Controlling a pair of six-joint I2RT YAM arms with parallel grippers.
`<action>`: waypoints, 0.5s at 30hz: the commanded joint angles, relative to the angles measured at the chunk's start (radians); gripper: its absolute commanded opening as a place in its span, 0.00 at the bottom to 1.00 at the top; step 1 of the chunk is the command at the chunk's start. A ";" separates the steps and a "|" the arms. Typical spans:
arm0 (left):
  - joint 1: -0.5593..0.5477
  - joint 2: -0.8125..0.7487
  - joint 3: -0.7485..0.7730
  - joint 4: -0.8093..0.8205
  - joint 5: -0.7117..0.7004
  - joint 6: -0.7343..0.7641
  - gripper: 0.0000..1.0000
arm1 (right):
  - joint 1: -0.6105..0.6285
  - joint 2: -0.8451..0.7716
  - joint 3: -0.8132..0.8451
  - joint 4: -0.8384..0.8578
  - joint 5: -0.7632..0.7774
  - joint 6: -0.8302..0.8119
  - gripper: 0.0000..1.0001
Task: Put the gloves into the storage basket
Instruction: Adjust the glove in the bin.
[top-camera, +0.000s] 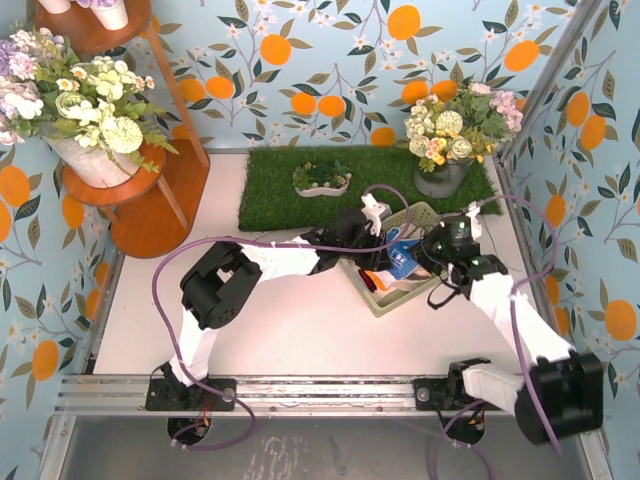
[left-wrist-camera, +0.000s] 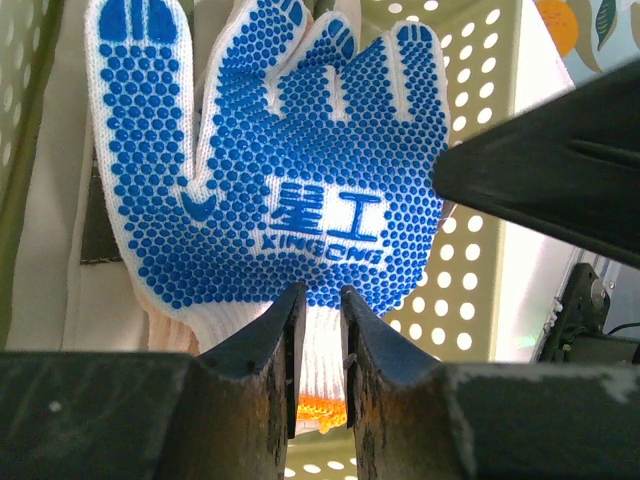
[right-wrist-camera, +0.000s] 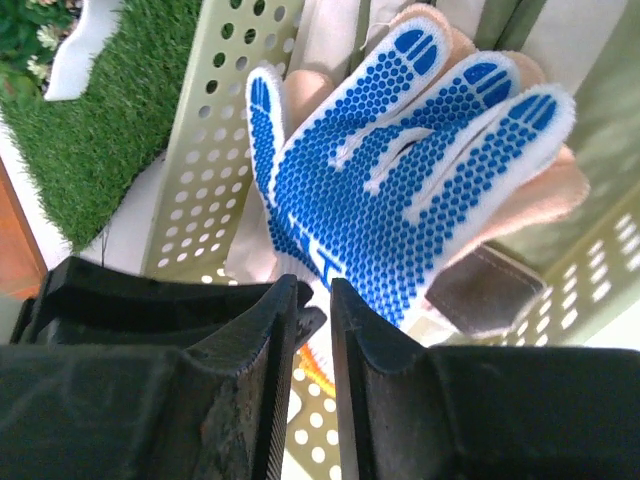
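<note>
The pale green storage basket (top-camera: 392, 308) sits on the table right of centre, and both grippers hang over it. My left gripper (left-wrist-camera: 317, 300) is shut on the white, orange-edged cuff of the blue-and-white glove (left-wrist-camera: 290, 180), which lies flat inside the basket. The glove also shows in the top view (top-camera: 403, 258). My right gripper (right-wrist-camera: 315, 290) is shut and empty, just above the same glove (right-wrist-camera: 400, 170). A peach-tan glove (right-wrist-camera: 545, 200) and a grey-and-cream work glove (right-wrist-camera: 480, 290) lie beneath it in the basket (right-wrist-camera: 215, 130).
A green grass mat (top-camera: 280, 185) with a small white dish of plants (top-camera: 322, 180) lies behind the basket. A flower pot (top-camera: 445, 150) stands at the back right. A wooden stand with flowers (top-camera: 100, 150) is at the left. Patterned walls enclose the table.
</note>
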 joint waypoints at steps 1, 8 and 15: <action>-0.010 -0.004 0.002 0.068 0.007 -0.010 0.23 | -0.049 0.109 -0.005 0.154 -0.158 -0.006 0.16; -0.010 0.036 -0.006 -0.014 -0.050 0.031 0.22 | -0.100 0.252 -0.013 0.171 -0.123 -0.017 0.16; -0.010 0.069 0.002 -0.113 -0.106 0.066 0.21 | -0.123 0.336 -0.013 0.152 -0.024 -0.047 0.17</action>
